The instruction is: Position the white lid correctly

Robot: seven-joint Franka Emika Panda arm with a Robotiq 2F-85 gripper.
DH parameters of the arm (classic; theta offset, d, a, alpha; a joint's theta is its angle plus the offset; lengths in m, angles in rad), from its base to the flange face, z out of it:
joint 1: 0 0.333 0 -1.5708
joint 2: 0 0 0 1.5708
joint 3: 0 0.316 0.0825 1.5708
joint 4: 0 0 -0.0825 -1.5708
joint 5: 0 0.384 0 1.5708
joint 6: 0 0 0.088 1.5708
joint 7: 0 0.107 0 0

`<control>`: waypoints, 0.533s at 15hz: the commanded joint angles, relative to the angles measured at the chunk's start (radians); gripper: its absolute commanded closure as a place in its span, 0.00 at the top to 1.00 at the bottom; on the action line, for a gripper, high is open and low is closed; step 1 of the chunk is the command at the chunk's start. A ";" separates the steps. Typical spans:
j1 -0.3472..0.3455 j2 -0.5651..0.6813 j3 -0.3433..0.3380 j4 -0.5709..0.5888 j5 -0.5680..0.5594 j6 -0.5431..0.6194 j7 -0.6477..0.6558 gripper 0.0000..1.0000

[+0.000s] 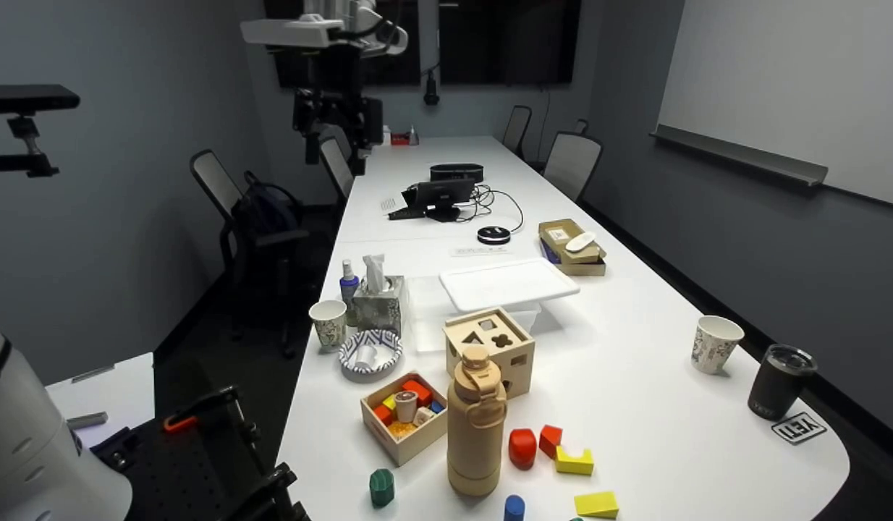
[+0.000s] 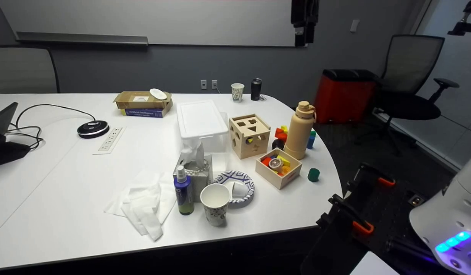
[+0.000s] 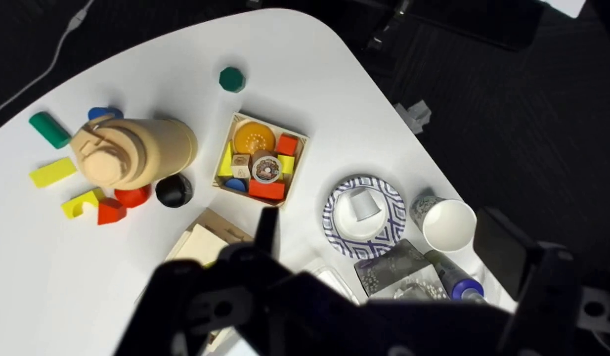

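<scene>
A large flat white lid lies on a clear plastic box. The lid is askew and overhangs the box, leaving part of it uncovered. The lid and the box also show in an exterior view, beside the tissue box and the wooden cube. In the wrist view only a corner of the clear box shows; my gripper hides most of it. My gripper is open and empty, high above the table. It also shows at the top of an exterior view and in the wrist view.
Near the box stand a tissue box, a spray bottle, a paper cup, a patterned bowl, a wooden shape cube, a block tray and a tall tan bottle. A cardboard box bears a white oval object.
</scene>
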 commanded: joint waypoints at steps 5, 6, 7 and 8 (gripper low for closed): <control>-0.024 0.502 0.032 0.473 -0.151 -0.076 -0.268 1.00; -0.029 0.561 0.037 0.529 -0.160 -0.065 -0.289 1.00; -0.036 0.620 0.045 0.586 -0.158 -0.055 -0.307 1.00; -0.042 0.675 0.052 0.643 -0.154 -0.049 -0.320 1.00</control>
